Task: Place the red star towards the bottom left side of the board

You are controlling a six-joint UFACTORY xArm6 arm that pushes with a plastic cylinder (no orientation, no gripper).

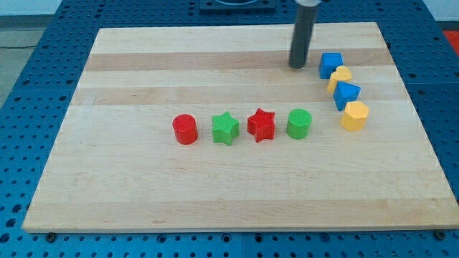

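The red star (261, 125) lies near the middle of the wooden board (143, 186), in a row of blocks. To its left is a green star (225, 128), then a red cylinder (185, 129). To its right is a green cylinder (299, 123). My tip (297, 66) stands near the view's top, above and to the right of the red star, well apart from it and just left of a blue block (330, 64).
At the view's right a column of blocks runs downward: the blue block, a yellow block (340, 76), a second blue block (347, 94) and a yellow hexagonal block (354, 115). The board rests on a blue perforated table (29, 86).
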